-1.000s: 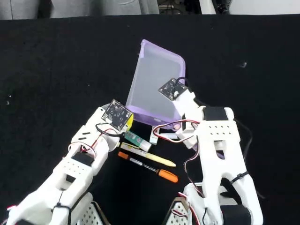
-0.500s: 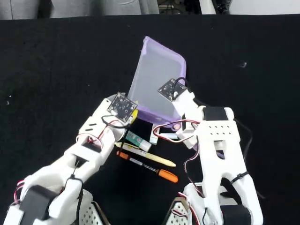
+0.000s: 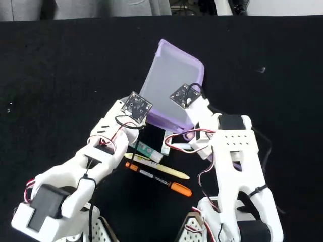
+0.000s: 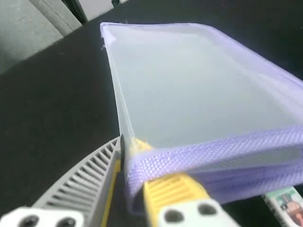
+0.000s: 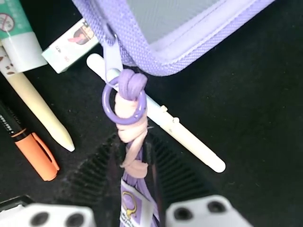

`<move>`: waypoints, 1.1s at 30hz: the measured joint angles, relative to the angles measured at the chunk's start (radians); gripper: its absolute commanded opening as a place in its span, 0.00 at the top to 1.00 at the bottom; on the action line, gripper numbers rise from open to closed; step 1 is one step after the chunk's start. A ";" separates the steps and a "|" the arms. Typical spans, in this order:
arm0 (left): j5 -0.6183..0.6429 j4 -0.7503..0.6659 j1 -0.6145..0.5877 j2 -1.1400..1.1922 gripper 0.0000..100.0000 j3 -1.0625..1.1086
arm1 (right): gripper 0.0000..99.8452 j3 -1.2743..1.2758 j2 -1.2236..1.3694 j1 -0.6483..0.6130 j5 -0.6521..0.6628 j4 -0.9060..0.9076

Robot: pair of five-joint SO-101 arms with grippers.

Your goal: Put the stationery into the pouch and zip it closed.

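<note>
Status: filling not begun, by our reading. The pouch [image 3: 171, 85] lies on the black worktop [image 3: 60, 75], its near edge lifted between the two arms.

Left gripper [image 4: 124, 156]: fingers closed on the pouch's near corner, one on each side of the purple binding.

Right gripper [image 5: 135, 146]: fingers pinched on the cord and tag hanging from the zip pull ring [image 5: 124, 101]. The slider sits at a corner of the pouch. We cannot tell how far the mouth is open.

Stationery, all outside the pouch and lying just beside its near edge:
- orange marker [image 3: 159, 179]
- cream pen [image 3: 159, 167], alongside the marker
- green-labelled stick [image 3: 147, 150]
- small boxed eraser [image 5: 71, 45]
- white pen [image 5: 161, 118], under the zip pull

We see nothing inside through the mesh.

Done: pouch gripped at both ends of its mouth. Left: open or hold the mouth, load all five items, then run the zip shut. We judge the task to be at an early stage.
</note>
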 measured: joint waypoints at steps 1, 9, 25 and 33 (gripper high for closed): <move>-0.002 0.000 0.000 -0.014 0.97 0.000 | 0.99 0.000 0.000 0.002 0.000 0.000; -0.002 0.002 -0.049 -0.133 0.97 0.052 | 0.99 -0.009 0.000 0.124 0.049 -0.002; -0.002 0.060 -0.072 -0.149 0.97 0.060 | 0.75 -0.052 0.000 0.129 0.009 0.029; 0.064 0.423 -0.133 -0.155 0.97 -0.126 | 0.70 -0.075 0.002 0.055 0.037 0.097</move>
